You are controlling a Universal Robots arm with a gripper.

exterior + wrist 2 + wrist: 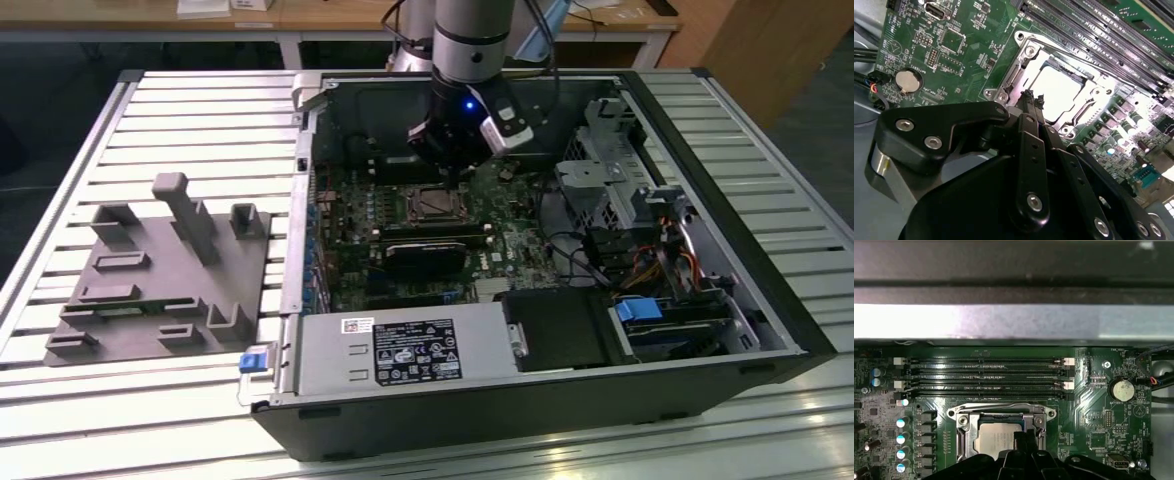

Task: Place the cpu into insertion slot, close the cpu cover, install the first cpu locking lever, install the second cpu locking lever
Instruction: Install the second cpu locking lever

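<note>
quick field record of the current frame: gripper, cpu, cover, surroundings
gripper: black gripper, fingers together, tips just over the socket edge
cpu: square silver-grey metal chip seated in the silver-rimmed insertion slot
cover: thin silvery metal frame plate lying down around the chip
nearby: long black memory slots, round coin battery
case: open black computer tower on slatted metal table

The exterior view is looking down from afar at the open computer case (pixel 561 260); both wrist views are hovering close over its insertion slot (pixel 1056 92) (pixel 999 432).
</note>
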